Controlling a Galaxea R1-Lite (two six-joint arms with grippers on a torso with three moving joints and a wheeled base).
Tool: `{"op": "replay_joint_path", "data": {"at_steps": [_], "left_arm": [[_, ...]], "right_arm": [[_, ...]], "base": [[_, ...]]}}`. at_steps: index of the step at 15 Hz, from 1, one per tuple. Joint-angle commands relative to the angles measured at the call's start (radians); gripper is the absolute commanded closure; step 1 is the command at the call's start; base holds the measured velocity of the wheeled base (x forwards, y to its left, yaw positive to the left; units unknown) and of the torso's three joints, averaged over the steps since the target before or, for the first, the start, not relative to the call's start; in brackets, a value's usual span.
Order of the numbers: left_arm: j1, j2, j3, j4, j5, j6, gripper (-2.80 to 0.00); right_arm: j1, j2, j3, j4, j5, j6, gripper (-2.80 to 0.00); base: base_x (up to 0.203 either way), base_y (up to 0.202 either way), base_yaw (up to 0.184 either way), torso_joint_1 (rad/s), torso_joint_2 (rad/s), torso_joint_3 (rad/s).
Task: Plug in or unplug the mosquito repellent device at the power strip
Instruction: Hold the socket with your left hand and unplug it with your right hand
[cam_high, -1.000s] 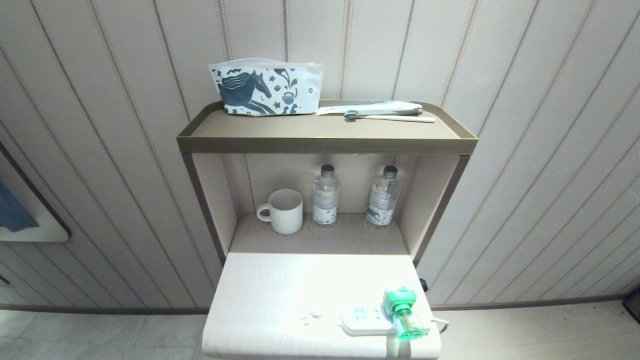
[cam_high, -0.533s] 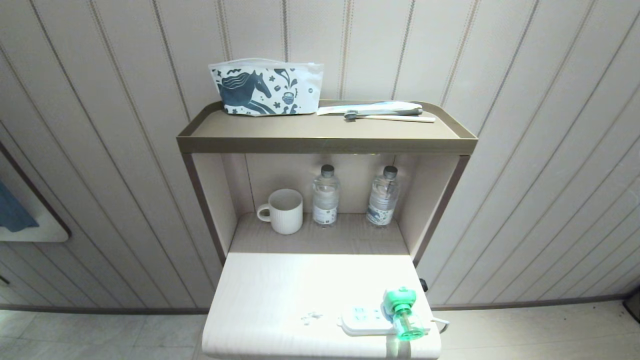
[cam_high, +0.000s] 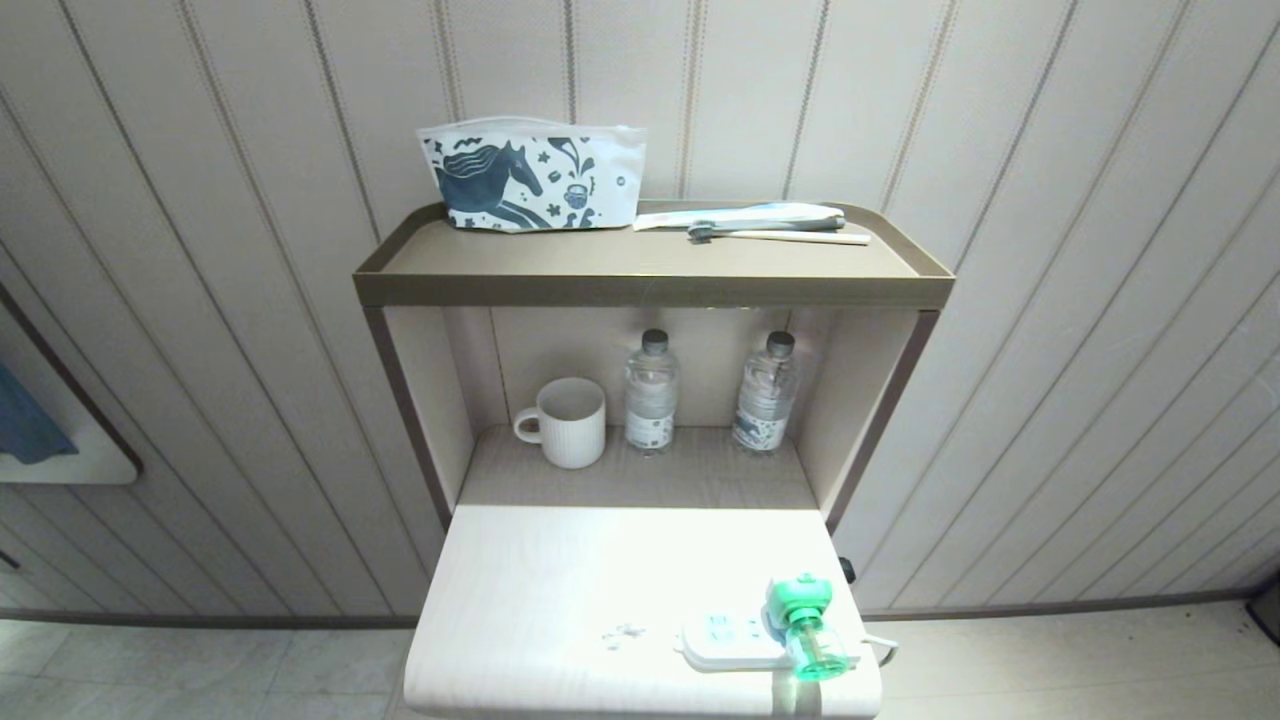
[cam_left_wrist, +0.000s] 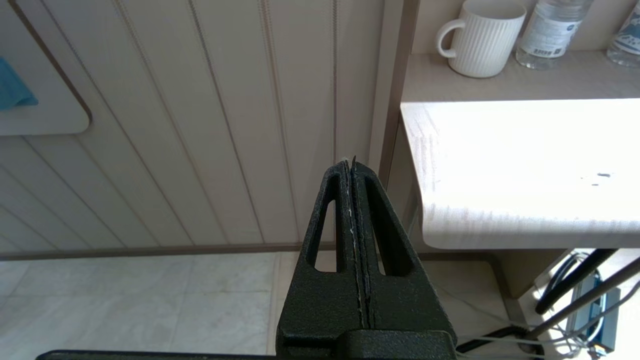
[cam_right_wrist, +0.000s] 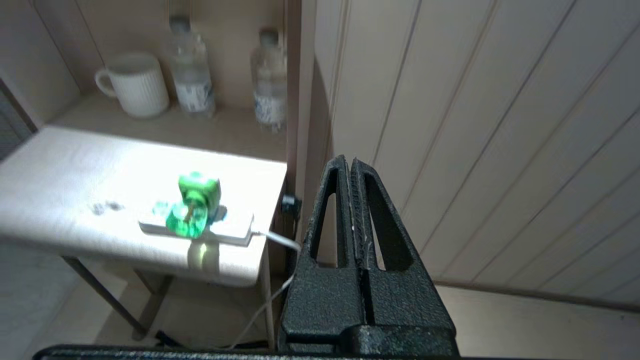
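The white power strip (cam_high: 728, 642) lies at the near right corner of the pale table (cam_high: 560, 600). The green mosquito repellent device (cam_high: 806, 626) sits on the strip's right end, its clear green bottle pointing toward me. In the right wrist view the power strip (cam_right_wrist: 227, 230) and the mosquito repellent device (cam_right_wrist: 194, 210) show on the lit tabletop. My right gripper (cam_right_wrist: 349, 162) is shut and empty, off the table's right side, near the wall. My left gripper (cam_left_wrist: 349, 162) is shut and empty, low beside the table's left edge. Neither arm shows in the head view.
A white mug (cam_high: 566, 421) and two water bottles (cam_high: 651, 390) (cam_high: 767, 392) stand in the recess behind the table. A patterned pouch (cam_high: 532, 177) and a toothbrush (cam_high: 770, 228) lie on the top shelf. The strip's cord (cam_right_wrist: 280, 241) hangs off the right edge; cables (cam_left_wrist: 575, 280) lie under the table.
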Motion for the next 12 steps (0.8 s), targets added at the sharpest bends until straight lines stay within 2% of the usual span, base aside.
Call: {"op": "replay_joint_path", "data": {"at_steps": [1, 4, 7, 10, 12], "left_arm": [[0.0, 0.0, -0.001, 0.001, 0.0, 0.0, 0.0], [0.0, 0.0, -0.001, 0.001, 0.0, 0.0, 0.0], [-0.001, 0.0, 0.0, 0.001, 0.0, 0.0, 0.0], [0.0, 0.0, 0.001, 0.001, -0.001, 0.008, 0.0], [0.0, 0.0, -0.001, 0.001, 0.006, -0.01, 0.0]], "right_arm": [[0.002, 0.26, -0.225, 0.039, 0.004, 0.0, 0.0], [0.019, 0.577, -0.611, 0.17, 0.012, 0.015, 0.0], [0.109, 0.838, -0.952, 0.391, 0.015, 0.05, 0.0], [0.223, 1.041, -1.051, 0.65, 0.017, 0.086, 0.0], [0.299, 1.172, -1.044, 0.727, 0.027, 0.127, 0.0]], "base": [[0.0, 0.0, 0.0, 0.0, 0.0, 0.0], [0.0, 0.0, 0.0, 0.0, 0.0, 0.0], [0.0, 0.0, 0.0, 0.0, 0.0, 0.0], [0.0, 0.0, 0.0, 0.0, 0.0, 0.0], [0.0, 0.0, 0.0, 0.0, 0.0, 0.0]]}}
